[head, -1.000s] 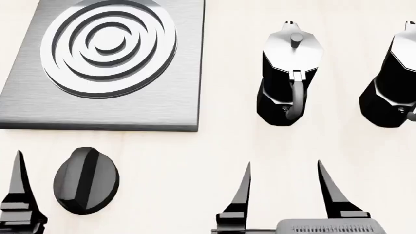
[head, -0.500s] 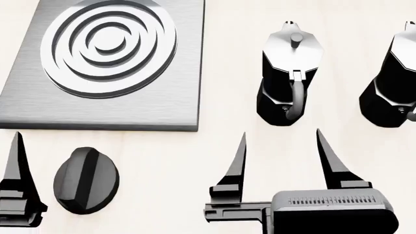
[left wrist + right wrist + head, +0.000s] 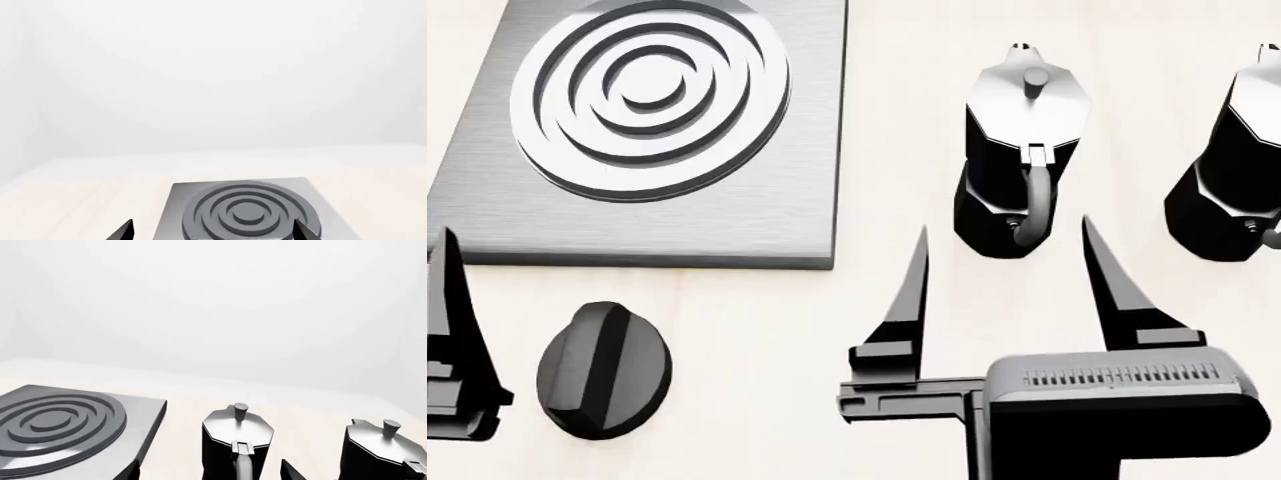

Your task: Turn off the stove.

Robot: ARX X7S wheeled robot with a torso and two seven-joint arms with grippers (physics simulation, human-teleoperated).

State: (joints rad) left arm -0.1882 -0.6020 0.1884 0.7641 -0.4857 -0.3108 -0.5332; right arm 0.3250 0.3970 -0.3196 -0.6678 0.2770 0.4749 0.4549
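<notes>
1. The stove (image 3: pixel 641 150), a flat brushed-grey slab, fills the upper left of the head view. Its ringed burner (image 3: pixel 650 92) carries nothing. The black ridged knob (image 3: pixel 603 370) lies apart from the slab on the pale table (image 3: pixel 774 330), lower left of the frame, just below the slab's near edge.

2. Left gripper (image 3: pixel 212 231): in the head view only one finger shows, at the far left edge, just left of the knob and not touching it. The left wrist view shows two fingertips set well apart, with the slab between and beyond them. Fingers judged spread; nothing held.

3. Right gripper (image 3: pixel 1004 290): lower centre-right of the head view, fingers spread wide and empty, pointing at the near moka pot (image 3: pixel 1024 150). A second moka pot (image 3: pixel 1234 170) stands at the right edge.

4. Step in hand, by judgement: the approach. Neither gripper is on the knob, so the stove is not yet switched off.

5. Next move calls for bringing the right gripper's fingers up to the near moka pot. The right gripper is aimed at the pots.
</notes>
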